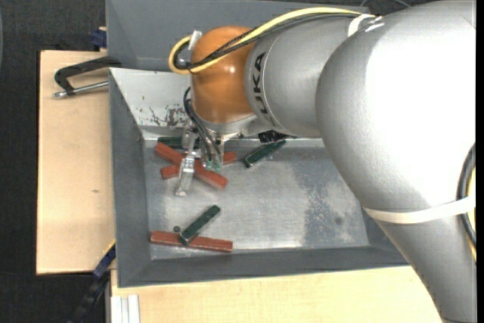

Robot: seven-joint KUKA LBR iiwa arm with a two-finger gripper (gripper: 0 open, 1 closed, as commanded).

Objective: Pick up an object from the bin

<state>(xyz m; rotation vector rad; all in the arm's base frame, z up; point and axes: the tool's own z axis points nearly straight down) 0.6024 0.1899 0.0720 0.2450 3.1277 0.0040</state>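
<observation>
The gripper [199, 174] sits low at the upper left of the bin [318, 200]. Its fingers [184, 179] are apart, touching a small heap of red-brown sticks [170, 153].

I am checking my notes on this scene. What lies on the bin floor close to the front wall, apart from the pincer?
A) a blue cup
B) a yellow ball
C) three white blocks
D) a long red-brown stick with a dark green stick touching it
D: a long red-brown stick lies along the front wall of the bin, and a dark green stick slants onto it. The pincer is farther back, over a heap of similar sticks.
</observation>
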